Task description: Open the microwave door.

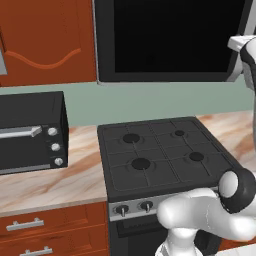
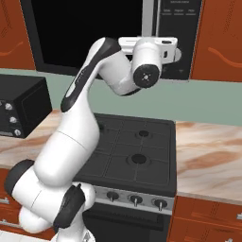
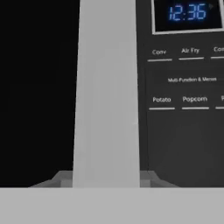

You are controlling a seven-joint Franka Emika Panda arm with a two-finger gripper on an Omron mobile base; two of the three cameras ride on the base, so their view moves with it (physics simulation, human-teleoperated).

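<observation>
The arm rises, elbow bent, wrist level; the claw (image 2: 178, 53) points forward.

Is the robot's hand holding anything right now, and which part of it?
Yes, the microwave door, by its handle. The hand is up against the microwave door, right at its vertical handle bar.

wall: pale green backsplash (image 1: 150, 102) across mid frame | cabinets: red-brown wood uppers (image 1: 47, 40) at upper left, drawers (image 1: 50, 227) at lower left | counter: marbled beige-pink top (image 2: 210, 158) at right | stove: black gas cooktop (image 1: 160, 150) at centre | toaster oven (image 1: 30, 131) at left edge
</observation>
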